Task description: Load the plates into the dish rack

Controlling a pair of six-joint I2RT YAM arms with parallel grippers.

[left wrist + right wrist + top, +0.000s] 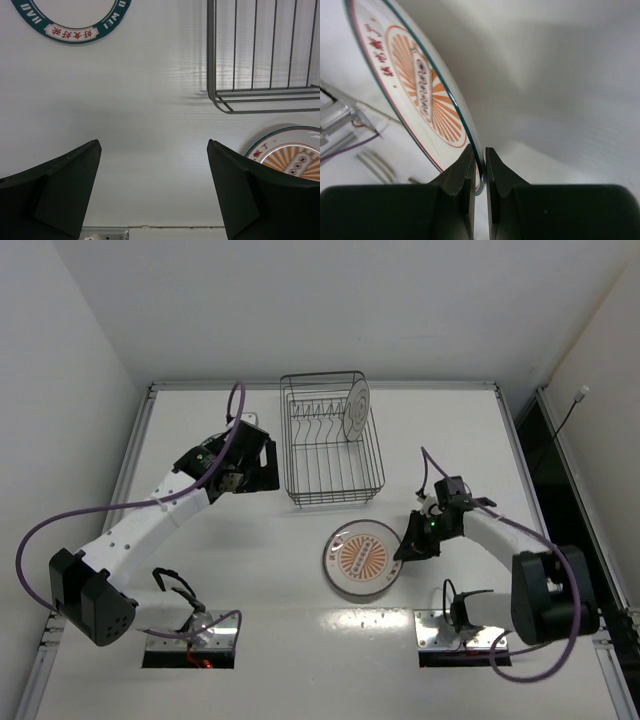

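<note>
Pinching orange-centred plate (362, 558), seemingly flat: right hand (479, 151)

Top camera: above and behind my bases, facing down over the whole table (270, 570). Left wrist camera: looking down, moderately near. Right wrist camera: hard against the orange-centred plate (420, 95), which all three views share.

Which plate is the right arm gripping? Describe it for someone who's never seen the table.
Find the wire dish rack at the far middle of the table. In front of it, toward the arms, a round plate sits on the table, the jaws of the right arm shut on its right rim. Its orange sunburst centre sets it apart from the white plate standing in the rack.
</note>
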